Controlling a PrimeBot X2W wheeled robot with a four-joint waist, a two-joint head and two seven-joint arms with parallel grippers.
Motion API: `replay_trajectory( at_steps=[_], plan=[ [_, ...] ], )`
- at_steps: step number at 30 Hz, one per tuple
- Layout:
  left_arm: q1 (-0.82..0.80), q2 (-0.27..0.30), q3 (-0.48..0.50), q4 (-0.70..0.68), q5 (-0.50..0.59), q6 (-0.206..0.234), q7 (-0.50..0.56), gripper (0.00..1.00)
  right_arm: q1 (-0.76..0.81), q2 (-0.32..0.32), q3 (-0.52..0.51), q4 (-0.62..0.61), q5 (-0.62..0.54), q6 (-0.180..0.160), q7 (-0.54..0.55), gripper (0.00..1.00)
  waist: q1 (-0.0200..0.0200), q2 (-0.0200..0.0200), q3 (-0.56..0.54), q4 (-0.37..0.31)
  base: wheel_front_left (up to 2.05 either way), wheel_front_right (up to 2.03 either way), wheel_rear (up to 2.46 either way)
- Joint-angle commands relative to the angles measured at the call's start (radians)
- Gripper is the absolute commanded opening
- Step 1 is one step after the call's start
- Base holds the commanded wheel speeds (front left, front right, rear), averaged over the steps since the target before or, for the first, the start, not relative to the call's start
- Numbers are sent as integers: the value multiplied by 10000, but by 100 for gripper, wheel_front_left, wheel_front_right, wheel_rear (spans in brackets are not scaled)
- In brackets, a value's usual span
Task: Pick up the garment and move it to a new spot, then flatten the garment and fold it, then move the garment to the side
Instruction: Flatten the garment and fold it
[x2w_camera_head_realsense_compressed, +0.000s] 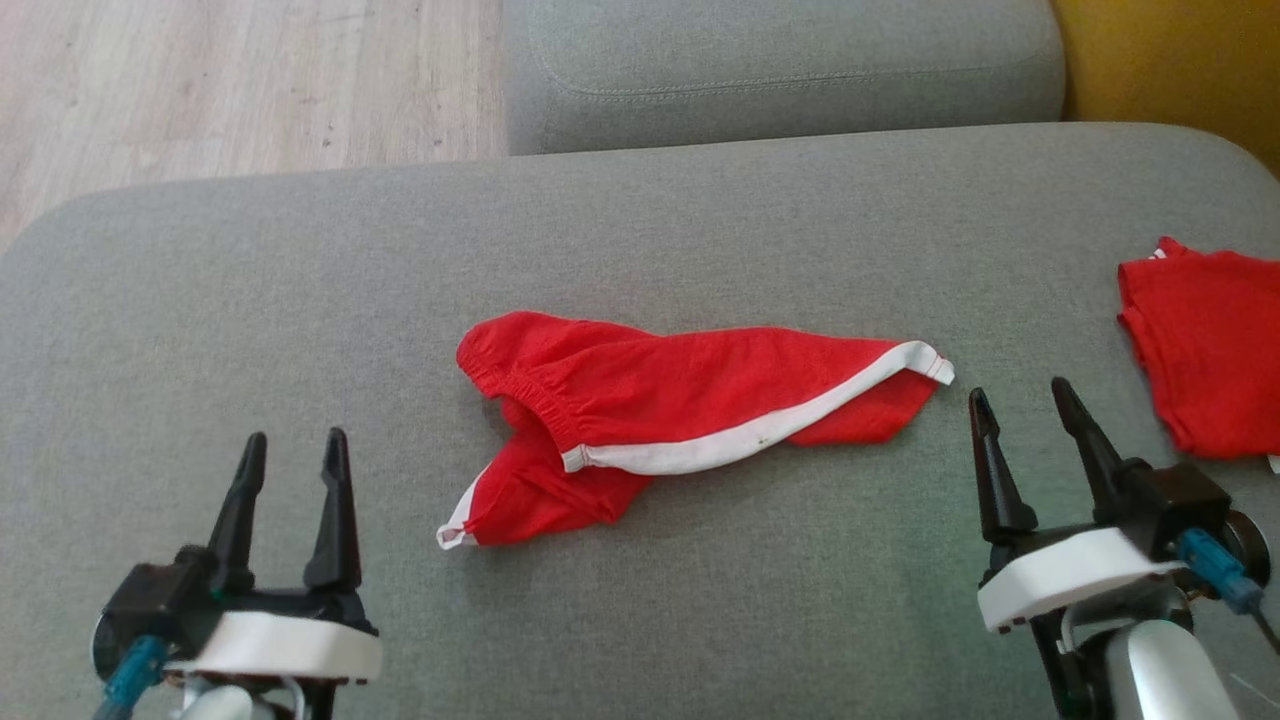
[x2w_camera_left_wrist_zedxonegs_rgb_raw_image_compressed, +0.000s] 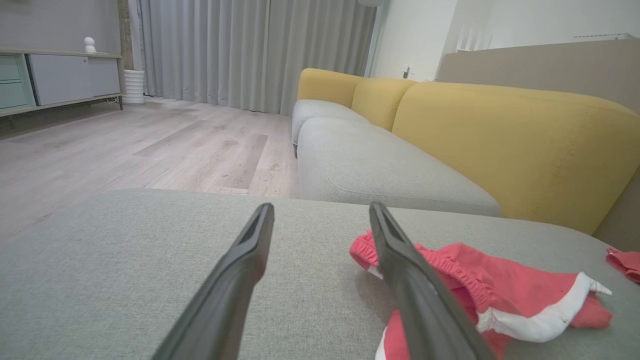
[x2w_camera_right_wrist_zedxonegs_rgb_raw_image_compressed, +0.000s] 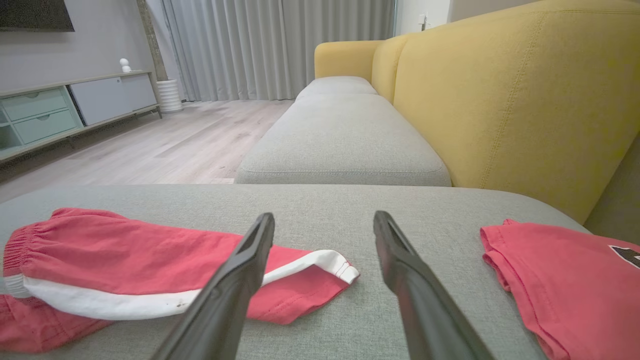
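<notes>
The garment (x2w_camera_head_realsense_compressed: 660, 405) is a pair of red shorts with a white side stripe, lying crumpled and loosely twisted in the middle of the grey cushion (x2w_camera_head_realsense_compressed: 300, 290). Its elastic waistband points left and a white-edged leg end points right. My left gripper (x2w_camera_head_realsense_compressed: 293, 448) hovers open at the lower left, well short of the shorts. My right gripper (x2w_camera_head_realsense_compressed: 1022, 396) stands open just right of the leg end, touching nothing. The left wrist view has the garment (x2w_camera_left_wrist_zedxonegs_rgb_raw_image_compressed: 500, 295) behind my right-hand finger (x2w_camera_left_wrist_zedxonegs_rgb_raw_image_compressed: 400, 260). In the right wrist view the garment (x2w_camera_right_wrist_zedxonegs_rgb_raw_image_compressed: 125, 260) runs behind my left-hand finger, its end showing between the open fingers (x2w_camera_right_wrist_zedxonegs_rgb_raw_image_compressed: 324, 221).
A second red piece of clothing (x2w_camera_head_realsense_compressed: 1210, 350) lies at the cushion's right edge, also seen as a red top (x2w_camera_right_wrist_zedxonegs_rgb_raw_image_compressed: 570, 285) with a dark print. Another grey seat (x2w_camera_head_realsense_compressed: 780, 70) and a yellow backrest (x2w_camera_right_wrist_zedxonegs_rgb_raw_image_compressed: 500, 100) lie beyond. Wooden floor (x2w_camera_head_realsense_compressed: 230, 80) is at the far left.
</notes>
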Motion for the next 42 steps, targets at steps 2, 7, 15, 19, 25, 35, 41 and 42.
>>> replay_trajectory(
  at_steps=[2,7,15,19,25,35,41,42],
  plan=[
    [-486,92,215,-357,158,-13,19,100,-198,-23,312,-408,60,73,50,100,1,-1,35,12,0,0,0],
    [-1074,-374,-1055,-70,436,-726,624,100,-171,-22,401,-460,151,73,132,100,1,-1,223,59,0,0,0],
    [-2443,-1535,-2334,1803,559,-1463,1395,100,-388,-21,678,-456,219,73,169,100,1,-1,593,-173,0,0,0],
    [-2849,-1754,-2376,2667,408,-1513,1678,100,-484,-21,817,-362,298,73,118,100,1,-1,718,-377,0,0,0],
    [-3007,-1873,-2336,3341,259,-1416,1820,100,-508,-21,797,-272,406,73,39,100,1,-1,783,-554,0,0,0],
    [-3215,-1907,-2432,3422,261,-1552,1505,0,-795,-20,752,29,538,73,247,100,1,-1,1036,-447,0,0,0],
    [-3273,-1911,-2493,3367,341,-1565,1249,0,-1322,-20,-41,814,1302,73,956,100,1,-1,1283,-339,0,0,0],
    [-3274,-1917,-2520,3335,364,-1567,1207,0,-1483,-20,-238,1060,1538,73,1101,100,1,-1,1344,-314,0,0,0]
  ],
)
